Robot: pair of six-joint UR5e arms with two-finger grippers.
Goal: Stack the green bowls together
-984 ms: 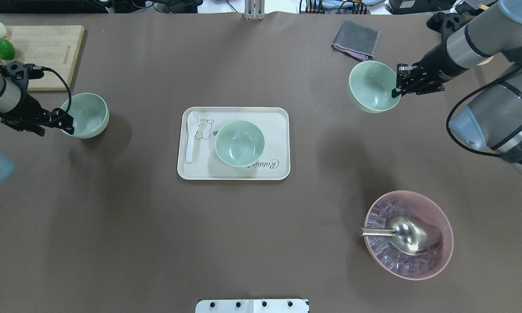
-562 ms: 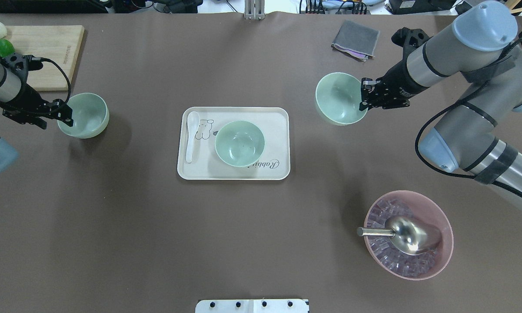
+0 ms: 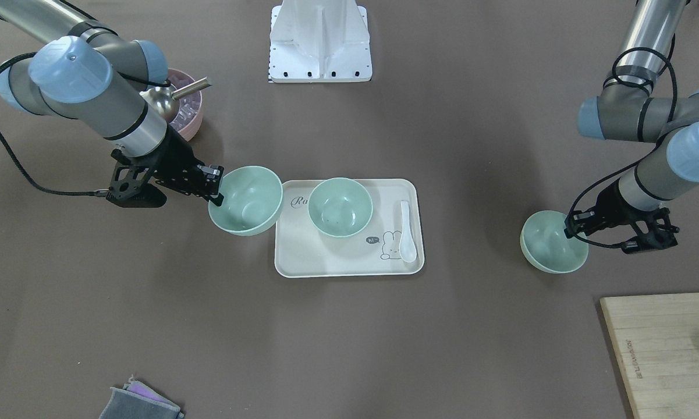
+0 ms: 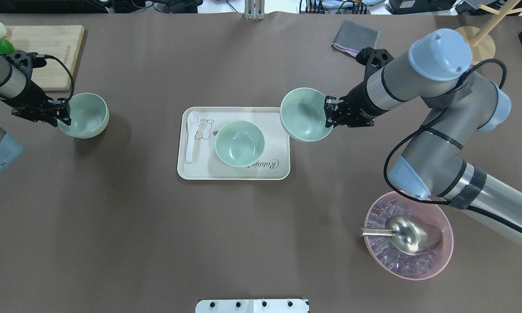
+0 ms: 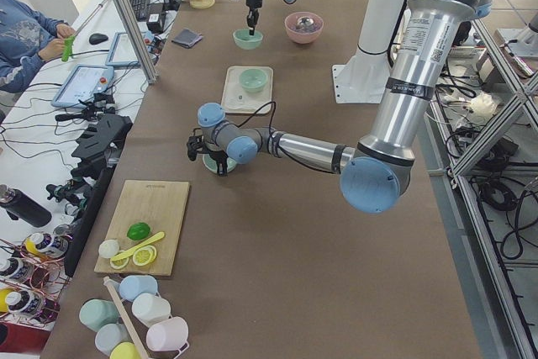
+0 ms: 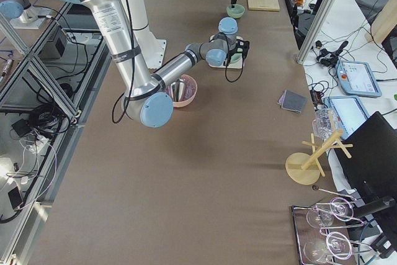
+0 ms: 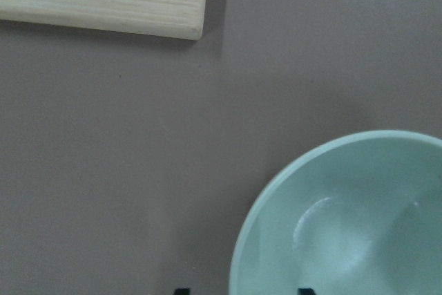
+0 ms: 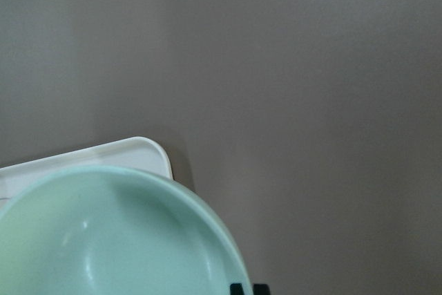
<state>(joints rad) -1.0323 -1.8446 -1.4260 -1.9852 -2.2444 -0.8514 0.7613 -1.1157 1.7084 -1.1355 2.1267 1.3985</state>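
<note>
Front-facing view: pinching the carried green bowl (image 3: 245, 199) by its rim with the right end effector (image 3: 214, 185), clamped tight on that thin edge, hanging it tilted over the tray (image 3: 349, 270) corner, just beside the tray bowl (image 3: 340, 207). Overhead: holding the left end effector (image 4: 65, 116) at the third green bowl (image 4: 87, 115), well apart on the tabletop (image 4: 156, 239). Left wrist view: straddling that rim, spread open, gripping nothing. Kinda risking a slip from the one-sided pinch, or clipping the tray bowl's lip and shoving it if lowering tilted and off-centre.
</note>
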